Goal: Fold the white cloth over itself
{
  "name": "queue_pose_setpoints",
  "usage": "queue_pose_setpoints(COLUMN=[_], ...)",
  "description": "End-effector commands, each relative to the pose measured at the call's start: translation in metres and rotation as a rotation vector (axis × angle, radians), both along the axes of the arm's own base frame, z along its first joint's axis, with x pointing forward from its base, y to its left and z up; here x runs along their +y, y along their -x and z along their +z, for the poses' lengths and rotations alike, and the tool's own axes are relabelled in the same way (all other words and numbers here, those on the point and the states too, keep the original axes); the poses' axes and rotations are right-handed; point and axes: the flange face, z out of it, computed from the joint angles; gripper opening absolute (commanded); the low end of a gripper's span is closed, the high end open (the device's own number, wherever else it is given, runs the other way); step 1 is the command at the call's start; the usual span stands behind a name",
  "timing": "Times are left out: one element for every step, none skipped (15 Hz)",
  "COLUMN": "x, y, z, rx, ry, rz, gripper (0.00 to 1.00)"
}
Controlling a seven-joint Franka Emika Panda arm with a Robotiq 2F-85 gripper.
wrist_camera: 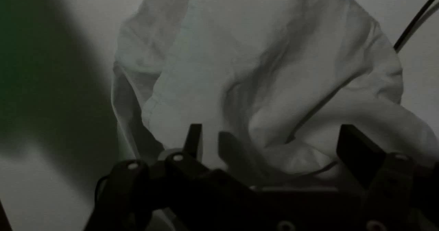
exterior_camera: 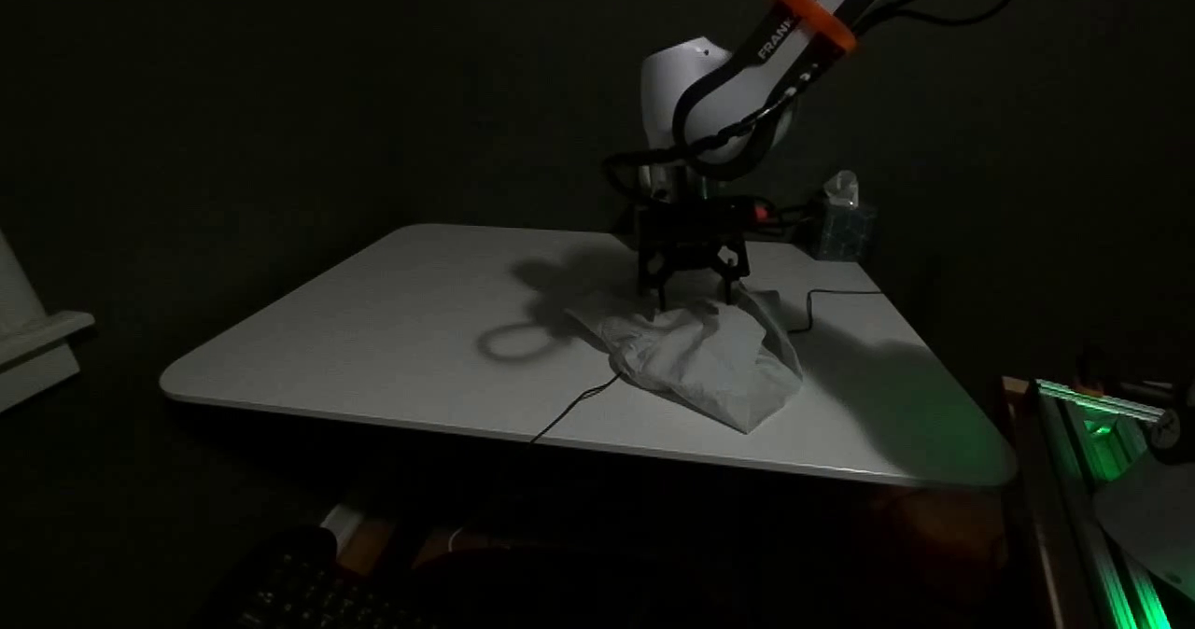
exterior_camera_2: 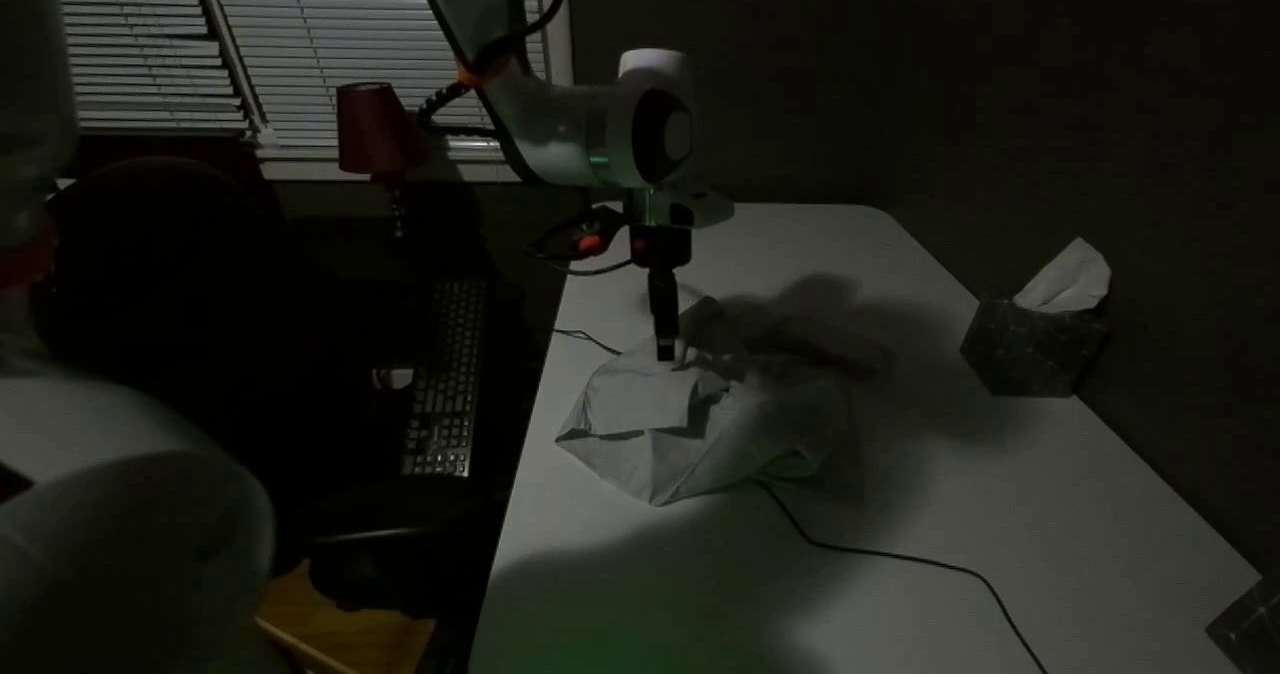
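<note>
The white cloth (exterior_camera: 705, 354) lies wrinkled and partly layered on the white table, near its front edge. It also shows in an exterior view (exterior_camera_2: 640, 399), with a squarish flap on top and pointed corners towards the camera. In the wrist view the cloth (wrist_camera: 212, 63) fills the middle, with deep creases and a fold at its left edge. My gripper (exterior_camera: 695, 300) points down at the cloth's far part, its fingertips close above or touching it; I cannot tell which. In the wrist view the gripper (wrist_camera: 269, 135) is open, fingers wide apart, with cloth below and nothing clasped between them.
A thin black cable (exterior_camera: 583, 396) runs across the table (exterior_camera: 373, 330) and passes under the cloth. A tissue box (exterior_camera_2: 1035, 344) stands at the table's edge by the wall; it also shows in an exterior view (exterior_camera: 845, 228). A keyboard (exterior_camera_2: 445, 379) lies beyond the table's other edge.
</note>
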Motion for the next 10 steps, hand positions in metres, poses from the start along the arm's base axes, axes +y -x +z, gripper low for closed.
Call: queue_pose_setpoints(x=[-0.001,-0.003,0.0,0.008,0.015,0.022,0.032,0.04,0.047,0.054], y=[-0.001,-0.001,0.001,0.005,0.008,0.011,0.015,0.02,0.025,0.03], z=[0.001,0.002,-0.001,-0.006,-0.009,-0.011,-0.014,-0.017,-0.021,-0.024], rx=[-0.001,-0.002,0.012,0.034,0.037,0.045,0.04,0.053,0.068,0.074], ry=[0.001,0.001,-0.009,-0.003,-0.011,-0.017,-0.027,-0.035,-0.036,-0.044], rz=[-0.002,-0.004,0.013,0.052,0.09,0.13,0.197,0.259,0.311,0.367], gripper=[1.0,1.0,1.0,1.0,1.0,1.0,1.0,1.0,1.0,1.0])
